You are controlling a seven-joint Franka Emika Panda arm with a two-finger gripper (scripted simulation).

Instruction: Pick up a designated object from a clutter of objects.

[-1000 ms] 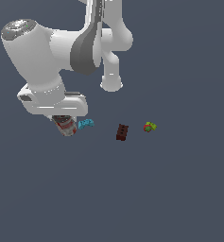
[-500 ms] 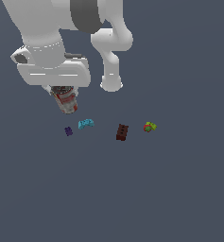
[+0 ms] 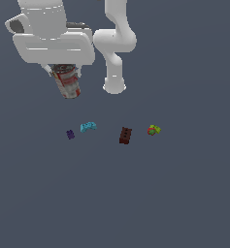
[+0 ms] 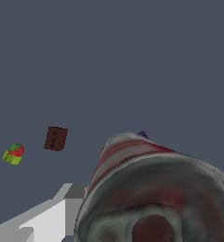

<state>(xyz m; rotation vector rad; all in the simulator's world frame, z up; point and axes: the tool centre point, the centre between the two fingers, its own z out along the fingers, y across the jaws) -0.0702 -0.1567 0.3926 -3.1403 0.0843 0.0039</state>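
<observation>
Claw (image 3: 64, 72) pointing down, clamping red-white can (image 3: 68, 83), raised above floor

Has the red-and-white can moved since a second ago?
Yes. The can, held in the gripper, has risen well clear of the cyan piece it was beside.

A plain, evenly lit slate-grey floor (image 3: 184, 193), seemingly without walls

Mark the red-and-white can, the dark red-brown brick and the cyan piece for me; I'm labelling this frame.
red-and-white can (image 3: 68, 85): exterior view, on its label, under the gripper.
dark red-brown brick (image 3: 125, 135): exterior view, middle of its top.
cyan piece (image 3: 88, 127): exterior view, its centre.
</observation>
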